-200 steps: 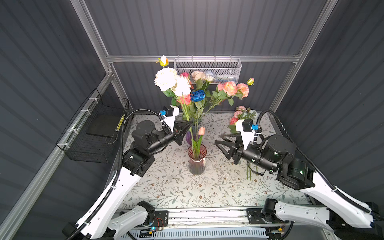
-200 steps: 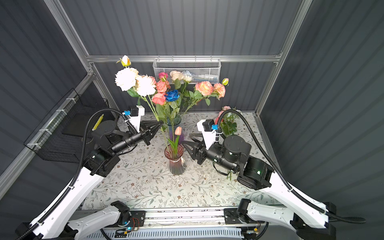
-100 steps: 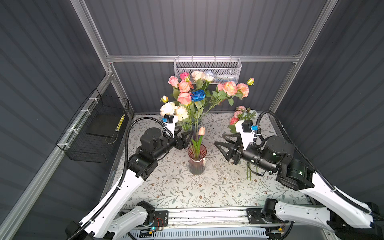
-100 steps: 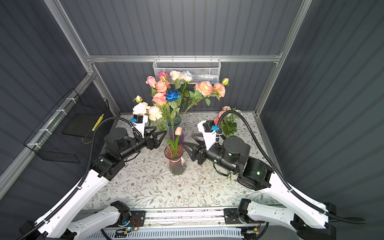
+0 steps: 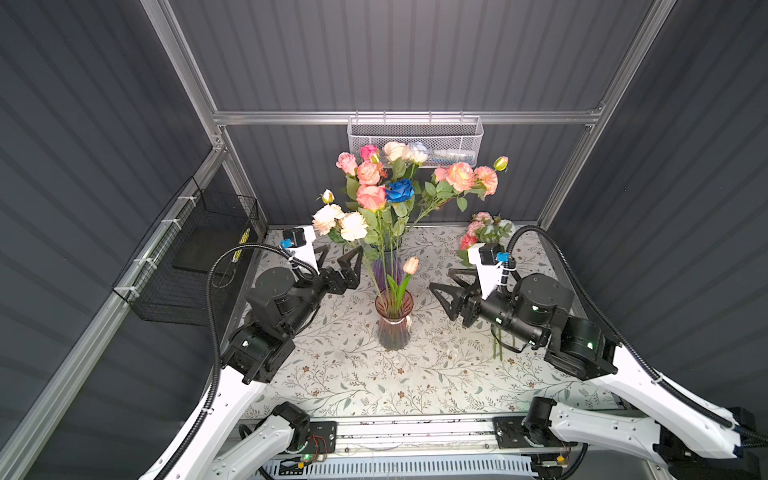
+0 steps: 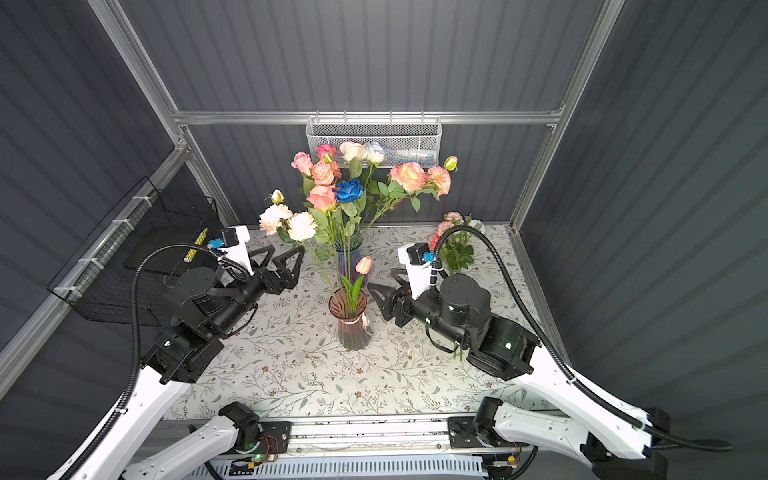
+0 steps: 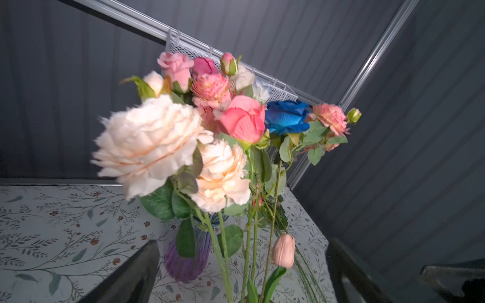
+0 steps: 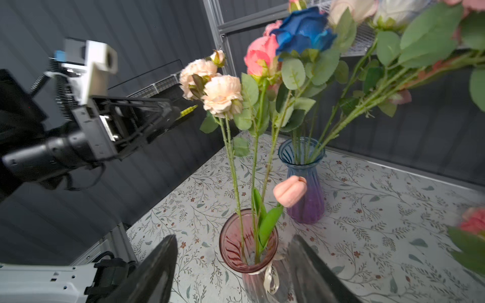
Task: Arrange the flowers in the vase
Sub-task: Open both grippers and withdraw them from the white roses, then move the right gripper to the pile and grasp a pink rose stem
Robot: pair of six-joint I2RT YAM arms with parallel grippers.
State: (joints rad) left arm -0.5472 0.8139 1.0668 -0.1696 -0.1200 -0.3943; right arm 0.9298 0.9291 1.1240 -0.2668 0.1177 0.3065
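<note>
Left hand [image 5: 340,252] gapes wide, right hand [image 5: 441,279] half open, both empty; loose flowers [image 5: 478,229] lie lengthwise beneath the right arm [image 5: 536,309].

Dark grey ribbed walls [image 5: 415,54] enclose a floral-patterned tabletop [image 5: 357,374]. A white mesh basket [image 5: 415,133] hangs upper centre; a black wire basket [image 5: 187,266] hangs at left.

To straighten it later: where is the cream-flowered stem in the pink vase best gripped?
The bare stretch of the cream-flowered stem above the pink vase rim, probably from the left end effector side: it stands outermost there; other stems crowd behind.
</note>
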